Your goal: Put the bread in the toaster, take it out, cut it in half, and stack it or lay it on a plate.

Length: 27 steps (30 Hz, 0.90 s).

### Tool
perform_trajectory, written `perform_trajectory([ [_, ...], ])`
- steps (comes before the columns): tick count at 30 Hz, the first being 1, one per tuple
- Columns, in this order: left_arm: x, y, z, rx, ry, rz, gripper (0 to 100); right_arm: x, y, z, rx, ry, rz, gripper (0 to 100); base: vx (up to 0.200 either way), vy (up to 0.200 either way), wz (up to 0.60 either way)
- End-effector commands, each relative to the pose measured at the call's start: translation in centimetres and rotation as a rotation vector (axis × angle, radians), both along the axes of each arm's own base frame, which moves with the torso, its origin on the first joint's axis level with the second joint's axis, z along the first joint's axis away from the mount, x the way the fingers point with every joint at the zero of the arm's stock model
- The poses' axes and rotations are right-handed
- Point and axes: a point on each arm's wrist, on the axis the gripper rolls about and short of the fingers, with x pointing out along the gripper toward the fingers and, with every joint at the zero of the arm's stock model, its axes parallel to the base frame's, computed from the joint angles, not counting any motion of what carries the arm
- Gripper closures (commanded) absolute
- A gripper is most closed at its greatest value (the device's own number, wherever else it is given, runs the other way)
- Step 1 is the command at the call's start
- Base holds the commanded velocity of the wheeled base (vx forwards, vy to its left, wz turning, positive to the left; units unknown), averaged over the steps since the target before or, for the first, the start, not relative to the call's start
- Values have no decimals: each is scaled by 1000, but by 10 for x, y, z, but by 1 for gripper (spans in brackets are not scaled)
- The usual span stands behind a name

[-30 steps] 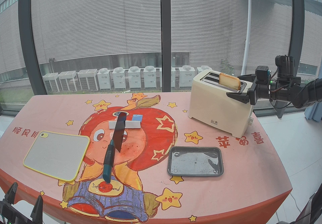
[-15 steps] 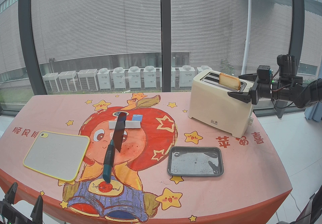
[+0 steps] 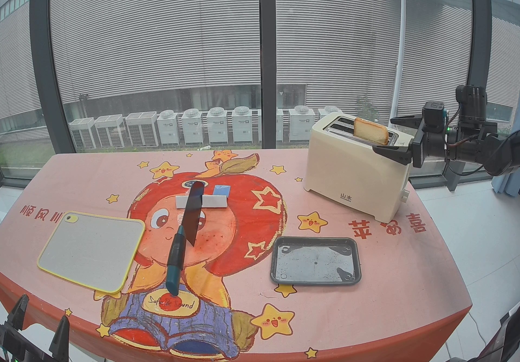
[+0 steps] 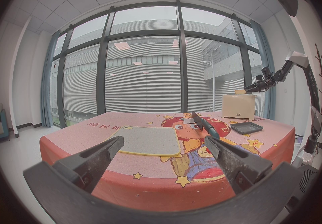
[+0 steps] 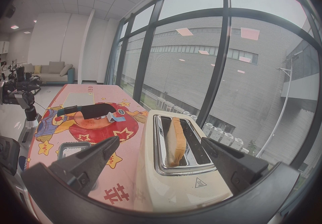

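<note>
**Head view.** The bread [image 3: 371, 131] is seen standing on edge in a slot of the toaster [image 3: 352, 179], its upper part proud of the top, at the far right of the table [image 3: 417, 276]. The right gripper [image 3: 384, 134] is held level with the bread at the toaster's right end. Its fingers are spread wide and nothing is held — it is apart from the bread. The plate [image 3: 316, 240], a dark tray, lies just in front of the toaster. The knife [image 3: 181, 238] and the cutting board [image 3: 89, 249] lie well to the left.

**Left wrist view.** The left gripper [image 4: 163, 141] is positioned low, off the near table edge. Its jaws are parted and empty, and it is faced toward the cutting board.

**Right wrist view.** The bread is framed between the spread fingers, edge-on to the camera, with its broad faces turned toward the two fingers. The step in hand is judged to be the withdrawal of the open gripper from the bread left in the toaster.

- When the bread is later to be taken out, the gripper should be advanced along the slot line until the pads flank the exposed crust.
- The pads should be kept above the metal rim and closed lightly — soft bread is likely to be crushed by a firm pinch.
- The lift should be made straight up, so that the bread is not dragged against the slot walls.
- Only then should the bread be carried across to the cutting board.
</note>
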Motion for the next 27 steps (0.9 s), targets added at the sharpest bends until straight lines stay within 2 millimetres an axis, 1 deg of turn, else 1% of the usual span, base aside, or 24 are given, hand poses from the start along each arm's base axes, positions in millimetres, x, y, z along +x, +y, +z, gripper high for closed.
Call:
perform_trajectory([
  [1,1,0,-5,0,19,0,0,-3,-2,6,1,-16,-4,0,0,0,0],
  [7,1,0,-5,0,19,0,0,-13,-3,13,2,-31,-13,0,0,0,0],
  [17,1,0,-5,0,18,0,0,-30,-6,16,-10,-28,-50,0,0,0,0],
  [18,1,0,-5,0,19,0,0,-31,-5,17,-10,-28,-49,100,0,0,0],
  [27,1,0,-5,0,18,0,0,-41,-11,14,-9,-19,-68,100,0,0,0],
])
